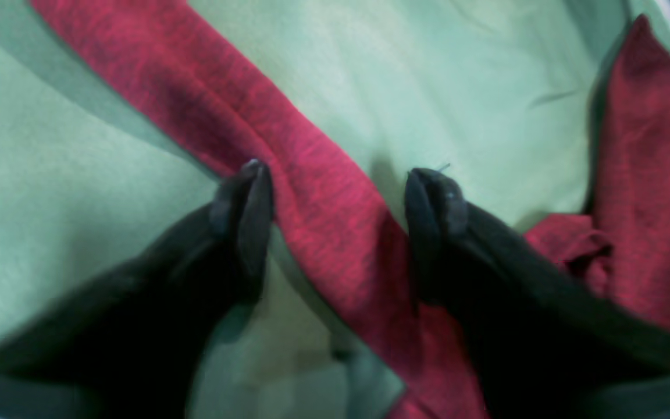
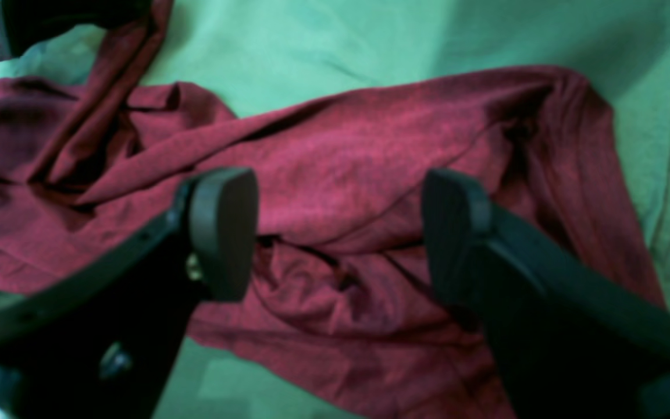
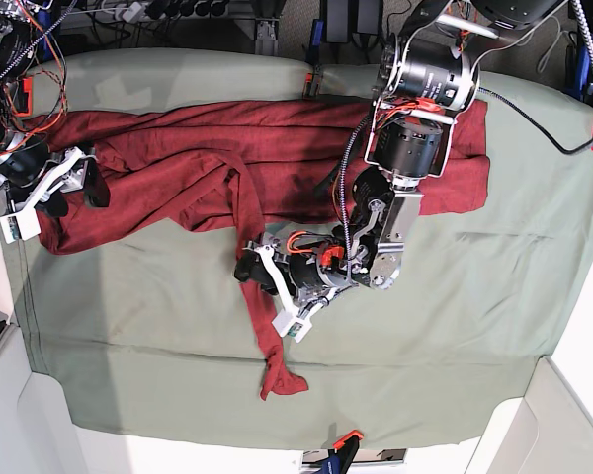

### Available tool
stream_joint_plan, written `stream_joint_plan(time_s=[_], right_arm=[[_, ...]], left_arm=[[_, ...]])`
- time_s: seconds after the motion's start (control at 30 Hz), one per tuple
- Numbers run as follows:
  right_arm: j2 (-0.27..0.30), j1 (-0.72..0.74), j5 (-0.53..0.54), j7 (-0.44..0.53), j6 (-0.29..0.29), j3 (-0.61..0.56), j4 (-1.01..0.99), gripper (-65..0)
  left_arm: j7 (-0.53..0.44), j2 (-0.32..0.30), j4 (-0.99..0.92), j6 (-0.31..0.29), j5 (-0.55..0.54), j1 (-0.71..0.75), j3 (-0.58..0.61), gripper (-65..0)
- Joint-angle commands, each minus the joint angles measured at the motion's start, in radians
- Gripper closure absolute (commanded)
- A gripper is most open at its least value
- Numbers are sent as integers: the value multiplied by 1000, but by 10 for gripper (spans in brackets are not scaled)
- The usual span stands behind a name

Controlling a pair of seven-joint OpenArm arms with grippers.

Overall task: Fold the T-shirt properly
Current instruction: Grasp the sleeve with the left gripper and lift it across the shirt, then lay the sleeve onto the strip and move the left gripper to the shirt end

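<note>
Now our left gripper [image 1: 338, 192], jaws parted, straddles the shirt's [image 3: 277, 158] sleeve [image 1: 288, 151], which runs diagonally between its fingers, while our right gripper [image 2: 338, 233] hangs open over the crumpled body.

A sage-green table cloth [image 3: 455, 296] covers the whole work surface, lightly creased, with a stitched seam showing near one edge. Black cables [image 3: 158, 12] and orange clips [image 3: 346, 437] sit along its borders
</note>
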Motion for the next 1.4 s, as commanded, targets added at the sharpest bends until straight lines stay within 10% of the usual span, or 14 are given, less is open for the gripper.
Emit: stream_joint_plan(time_s=[0.0,0.07,0.57,1.13,1.3,1.37], right_arm=[[14,11,19,13,-5,5,19,-433],[14,11,19,14,-5,5,19,-433],[14,13,19,14,-4,6,19,-433],[14,11,11,14,-4,5,19,-433],[14,11,11,18,-4,5,19,-433],[14,11,11,18,-4,5,19,-433]], left_arm=[[-11,2,9,0,11,-27,-2,-157],[-12,2,9,-1,41,-27,-2,0],[309,-234,507,-101,-186,135,-2,0],[317,-446,874,-142,-234,487,-40,0],[290,-444,874,-120,-262,479,-39,-325],[257,-443,874,-106,-261,464,-39,-357]])
